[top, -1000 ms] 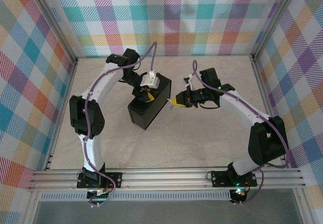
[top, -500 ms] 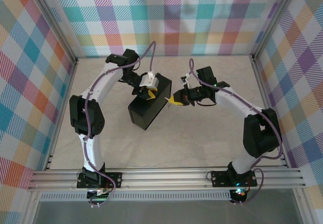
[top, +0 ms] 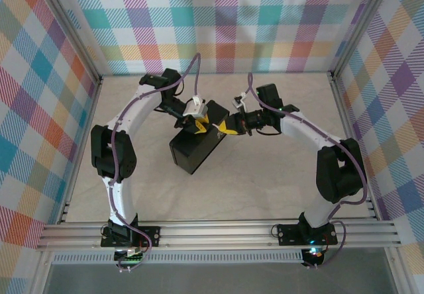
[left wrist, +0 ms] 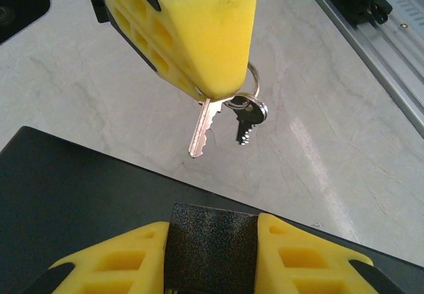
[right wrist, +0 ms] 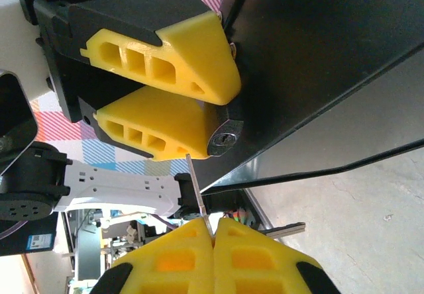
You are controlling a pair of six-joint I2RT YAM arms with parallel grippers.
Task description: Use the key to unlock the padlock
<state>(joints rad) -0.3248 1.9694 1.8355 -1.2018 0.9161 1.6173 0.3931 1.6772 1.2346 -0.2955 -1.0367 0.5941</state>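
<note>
Alignment is what we read in this pose. The left gripper (right wrist: 230, 108) pinches the padlock (right wrist: 222, 140) at the one o'clock corner of the dark box (top: 192, 149), we judge to steady it and keep its keyhole facing outward. From three o'clock the right gripper (right wrist: 213, 226), fingers pressed together on the key (right wrist: 197, 189), points the blade to the left, its tip just beside the keyhole but, we judge, not yet inside. A spare key (left wrist: 248, 118) dangles from the ring above the table (left wrist: 99, 89). Next we expect a straight, gentle push; any tilt could jam.
</note>
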